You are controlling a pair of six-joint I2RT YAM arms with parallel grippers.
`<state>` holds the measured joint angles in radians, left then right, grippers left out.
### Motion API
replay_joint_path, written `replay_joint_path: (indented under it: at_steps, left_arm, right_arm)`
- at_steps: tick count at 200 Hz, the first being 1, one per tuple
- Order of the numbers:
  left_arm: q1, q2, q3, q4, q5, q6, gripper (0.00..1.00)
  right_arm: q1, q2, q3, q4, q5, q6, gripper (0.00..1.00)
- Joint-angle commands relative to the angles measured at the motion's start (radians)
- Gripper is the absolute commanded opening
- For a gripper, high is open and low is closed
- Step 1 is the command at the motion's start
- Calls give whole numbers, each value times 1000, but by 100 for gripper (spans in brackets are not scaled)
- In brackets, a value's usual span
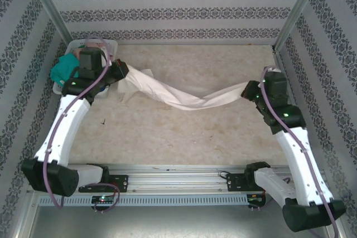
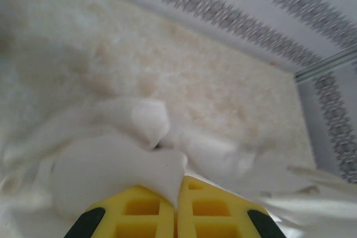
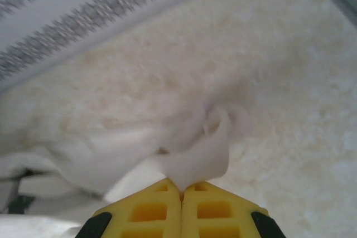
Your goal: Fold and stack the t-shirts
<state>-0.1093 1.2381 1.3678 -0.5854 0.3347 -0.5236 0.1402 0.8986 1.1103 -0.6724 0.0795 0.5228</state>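
Patterned wallpaper all round, mottled beige bench (image 1: 184,137) in the middle. Both sets of jaws are clamped right down: the left gripper (image 1: 118,72) at about 10 o'clock and the right gripper (image 1: 249,90) at about 3 o'clock each pinch one end of the cream t-shirt (image 1: 178,97). My worry is that each bite looks like a thin fold, so pulling apart could slip it free. The left end could also snag the white basket (image 1: 113,44) close by, where the teal t-shirt (image 1: 63,68) sits. The cream shirt looks twisted and ropey, sagging mid-span, so I doubt it'll spread flat.
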Motion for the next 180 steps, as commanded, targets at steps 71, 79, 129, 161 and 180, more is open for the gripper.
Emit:
replay_joint_path:
  at_steps: [71,79,129,161,180]
  left_arm:
    - [28,550,942,-324,-72,135,0]
    - [32,676,1132,-364,-56,144,0]
    - [129,934,1510,-244,114,29,0]
    - [136,833,1481,-277,138,74,0]
    - [137,743,1416,-251,158,86,0]
  right_arm:
    - [-57,436,583,7,75,-108,0]
    - [-72,511,658,13,57,-106,0]
    - [-115,750,1035,-32,4,-144,0]
    - [-141,689,1011,-13,-21,-168,0]
    - [-167,603,900,43,-52,-154,0]
